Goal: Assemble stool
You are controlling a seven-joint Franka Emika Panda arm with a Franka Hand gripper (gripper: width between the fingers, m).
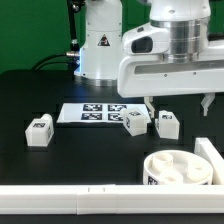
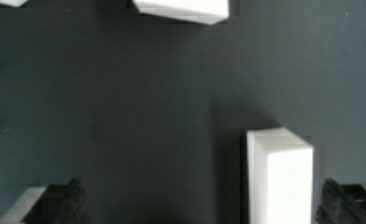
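The white round seat (image 1: 180, 170) with recessed sockets lies at the front, on the exterior view's right. Three short white legs with tags lie on the black table: one on the exterior view's left (image 1: 38, 131) and two side by side near the middle (image 1: 136, 121) (image 1: 167, 124). My gripper (image 1: 178, 103) hangs open and empty above the pair of legs. In the wrist view one white leg (image 2: 279, 175) lies between the dark fingertips (image 2: 52, 205), nearer one of them and not touched by either. My gripper (image 2: 203, 205) is wide open there. Another white part (image 2: 180, 8) shows at the frame edge.
The marker board (image 1: 92, 113) lies flat behind the legs. A long white rail (image 1: 60, 200) runs along the table's front, and another rail piece (image 1: 210, 152) stands beside the seat. The robot's white base (image 1: 100, 40) stands at the back.
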